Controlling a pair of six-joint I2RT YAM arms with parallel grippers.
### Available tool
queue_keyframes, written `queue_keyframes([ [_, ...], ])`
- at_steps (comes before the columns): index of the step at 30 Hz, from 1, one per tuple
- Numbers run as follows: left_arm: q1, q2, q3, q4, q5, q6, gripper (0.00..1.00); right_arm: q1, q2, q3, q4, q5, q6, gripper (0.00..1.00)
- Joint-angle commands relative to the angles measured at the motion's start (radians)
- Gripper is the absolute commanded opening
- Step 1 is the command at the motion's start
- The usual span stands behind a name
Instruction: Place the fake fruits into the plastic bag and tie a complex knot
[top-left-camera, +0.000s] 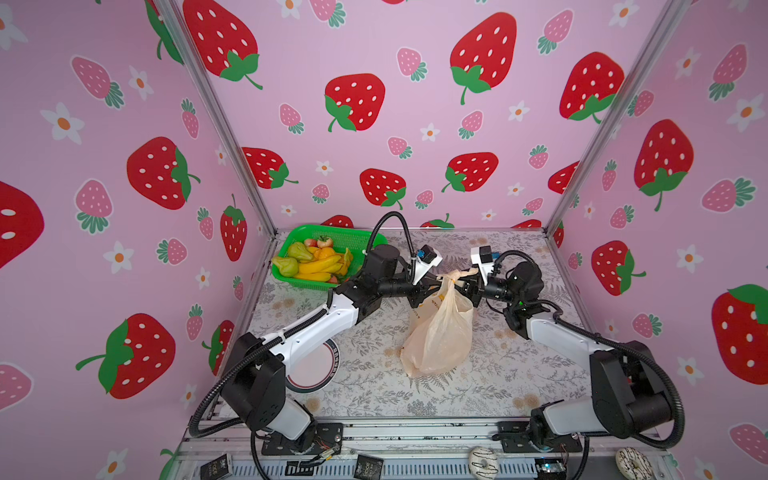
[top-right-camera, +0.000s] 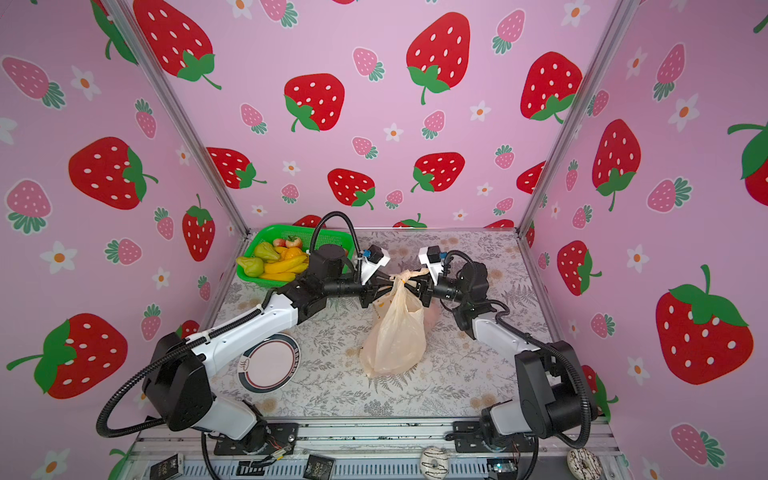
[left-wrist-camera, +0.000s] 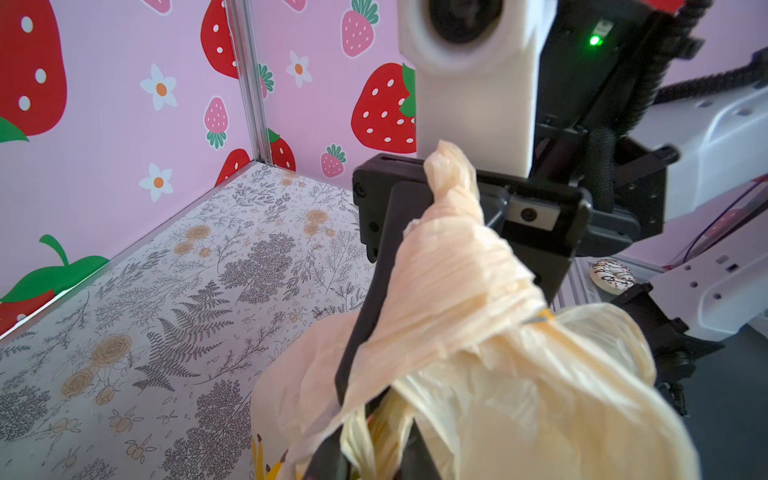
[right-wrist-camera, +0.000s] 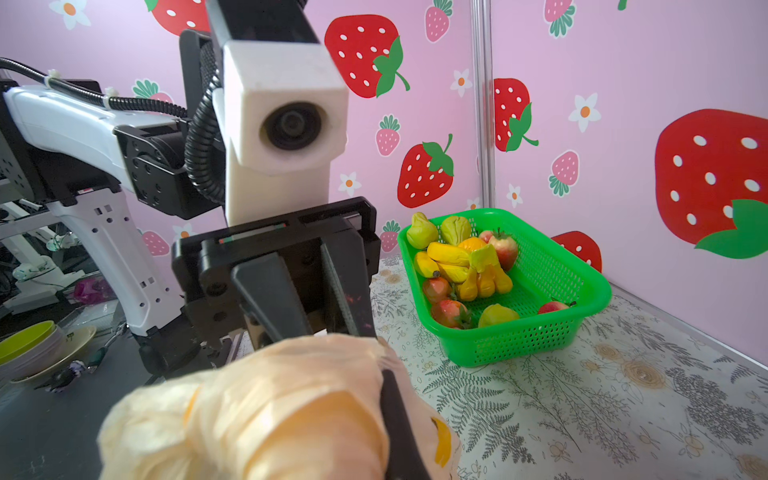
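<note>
At table centre the plastic bag (top-left-camera: 440, 332) sits, its twisted neck clenched by the right gripper (top-left-camera: 461, 286) at 1 o'clock. The left gripper (top-left-camera: 430, 290) meets it at 11 o'clock (grip unclear).

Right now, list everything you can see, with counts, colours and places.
plastic bag: one, peach-orange, hanging mid-table between the grippers
twisted handles: one bunch, peach, at the bag's top
mesh basket: one, green, far left corner
fake fruits: uncounted heap; yellow bananas, green pears, red apples, an orange; in the basket
plate: one, white, dark rim, near left
doughnuts: two, white with dark drizzle, front rail
tabletop: one, grey floral print
left gripper: one, black, at the bag's neck, tips hidden
right gripper: one, black, shut on the bag's handles
</note>
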Motion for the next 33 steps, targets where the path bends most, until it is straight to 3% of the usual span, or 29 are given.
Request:
queue_keyframes([
  [1, -0.007, -0.023, 0.020, 0.038, 0.022, 0.022, 0.13, 0.009, -0.012, 0.028, -0.003, -0.007, -0.015, 0.00],
  [5, -0.008, -0.027, 0.021, 0.020, 0.016, 0.031, 0.07, 0.009, -0.012, 0.027, -0.012, -0.001, -0.024, 0.00],
  [6, -0.008, -0.028, 0.020, 0.015, 0.014, 0.035, 0.00, 0.010, -0.014, 0.029, -0.018, -0.001, -0.027, 0.00],
  [12, 0.000, -0.043, 0.007, -0.008, -0.008, 0.051, 0.00, 0.010, -0.034, 0.048, -0.130, 0.043, -0.108, 0.01],
  [24, 0.012, -0.077, -0.016, -0.039, -0.035, 0.076, 0.00, -0.014, -0.112, 0.050, -0.322, 0.159, -0.221, 0.38],
  [30, 0.013, -0.065, -0.009, -0.041, -0.033, 0.068, 0.00, -0.018, -0.182, 0.045, -0.473, 0.245, -0.281, 0.48],
  [33, 0.014, -0.059, -0.006, -0.039, -0.032, 0.061, 0.00, -0.018, -0.229, 0.045, -0.547, 0.316, -0.302, 0.60],
])
